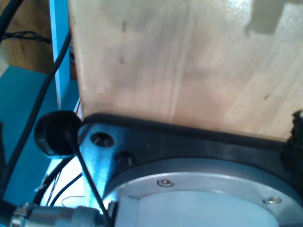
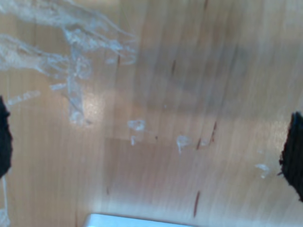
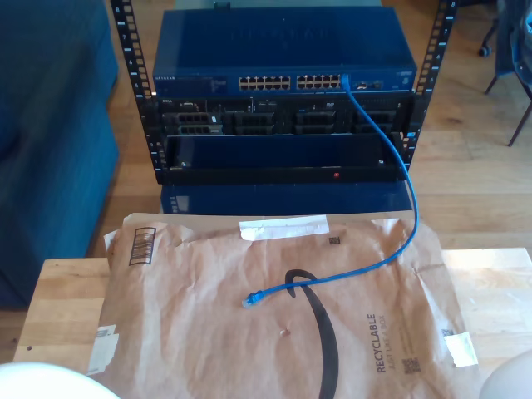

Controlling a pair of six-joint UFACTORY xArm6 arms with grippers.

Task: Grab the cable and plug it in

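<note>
We find the cable [image 3: 389, 208] with one end already seated in a port at the exterior view's right end of the blue network switch [image 3: 283, 51] atop the rack [image 3: 283, 125]. From there it drops down the rack front, curves onto the brown paper mailer [image 3: 283, 307] and ends at a free plug [image 3: 248, 300] lying near the mailer's middle. The plug's detail is too small to make out.

The mailer covers most of the wooden desk [image 3: 66, 299]; its lower part is cut off by the frame edge. Two pale rounded shapes sit at the exterior view's lower corners, too cropped to identify.

In the first wrist view we see a wooden surface, a metal base plate [image 1: 199, 189] and dark grey cables [image 1: 33, 113]; a dark blur sits at one edge, and my first gripper stands open. In the second wrist view, dark finger edges [image 2: 293, 156] sit far apart over bare, scuffed wood, so my second gripper [image 2: 149, 153] stands wide with nothing between.
</note>
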